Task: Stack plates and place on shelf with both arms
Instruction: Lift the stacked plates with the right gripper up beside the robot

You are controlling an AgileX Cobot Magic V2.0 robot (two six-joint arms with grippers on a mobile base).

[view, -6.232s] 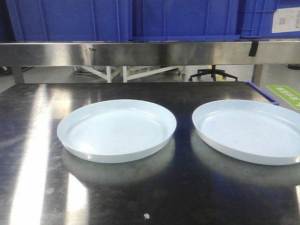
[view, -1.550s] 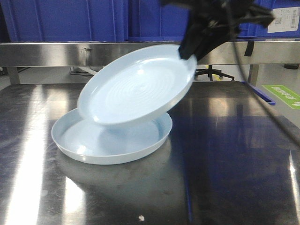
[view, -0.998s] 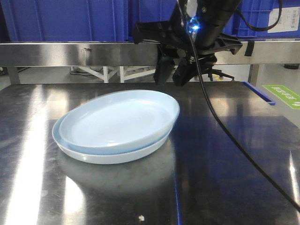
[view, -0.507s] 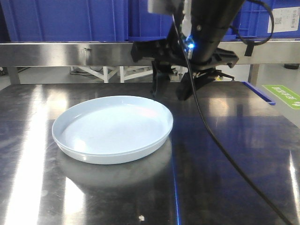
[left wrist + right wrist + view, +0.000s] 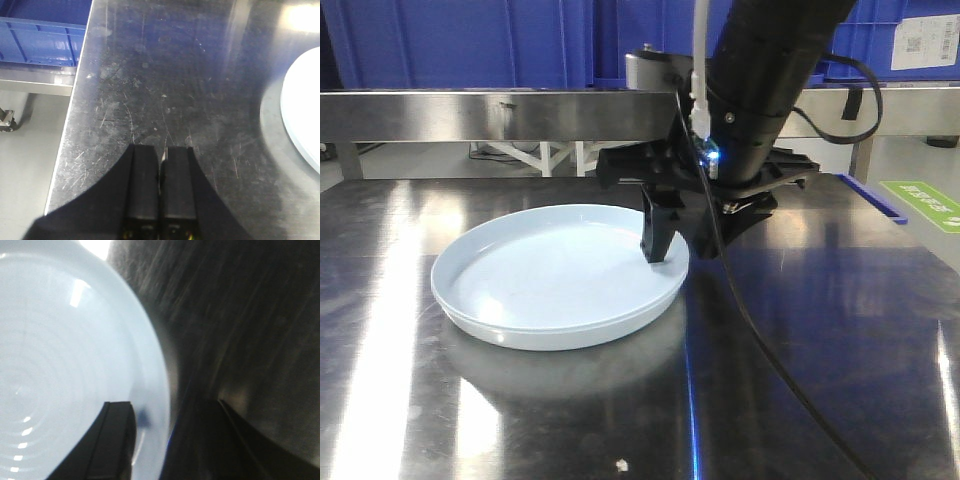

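Steel table [image 5: 840,340]: scuffed, glossy, bearing the items below.
Plates [image 5: 550,285]: pale bluish-white, nested one inside the other, flat on the table, at 9 o'clock from the right gripper.
Right gripper [image 5: 685,240]: fingers spread apart, straddling the stack's rim at its 3 o'clock edge in the front view. One finger over the dish floor, the other outside the rim; contact with the rim not discernible.
Left gripper [image 5: 160,190]: fingers pressed together, holding nothing, above bare table. Plate edge at 2 o'clock, well apart.
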